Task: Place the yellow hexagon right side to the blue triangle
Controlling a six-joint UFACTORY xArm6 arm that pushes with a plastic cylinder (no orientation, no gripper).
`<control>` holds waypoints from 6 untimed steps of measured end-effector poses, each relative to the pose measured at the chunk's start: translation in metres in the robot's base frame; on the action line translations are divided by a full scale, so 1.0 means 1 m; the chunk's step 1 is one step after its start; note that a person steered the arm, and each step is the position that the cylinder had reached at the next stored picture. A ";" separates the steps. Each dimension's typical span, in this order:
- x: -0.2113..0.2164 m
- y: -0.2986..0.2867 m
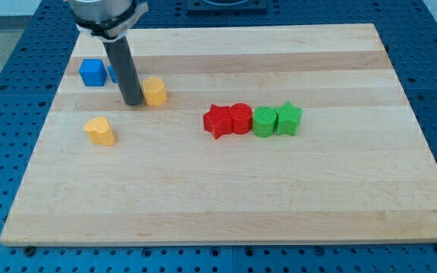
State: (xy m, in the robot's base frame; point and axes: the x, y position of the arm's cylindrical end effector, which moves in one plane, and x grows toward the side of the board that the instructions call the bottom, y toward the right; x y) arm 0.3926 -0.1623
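The yellow hexagon (pixel 155 90) lies near the view's upper left on the wooden board. My tip (pixel 133 101) stands right against its left side. The blue triangle (pixel 113 73) is mostly hidden behind the rod, just a sliver showing to the rod's left. A blue cube (pixel 92 72) sits to the left of that sliver.
A yellow heart-shaped block (pixel 100 130) lies below and left of my tip. A row in the middle holds a red star (pixel 218 120), a red cylinder (pixel 240 117), a green cylinder (pixel 264 121) and a green star (pixel 288 118). The wooden board (pixel 226 205) rests on a blue perforated table.
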 end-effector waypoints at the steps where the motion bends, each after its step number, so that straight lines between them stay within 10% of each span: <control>1: 0.020 0.001; 6: 0.005 0.060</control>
State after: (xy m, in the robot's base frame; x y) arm 0.3977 -0.1022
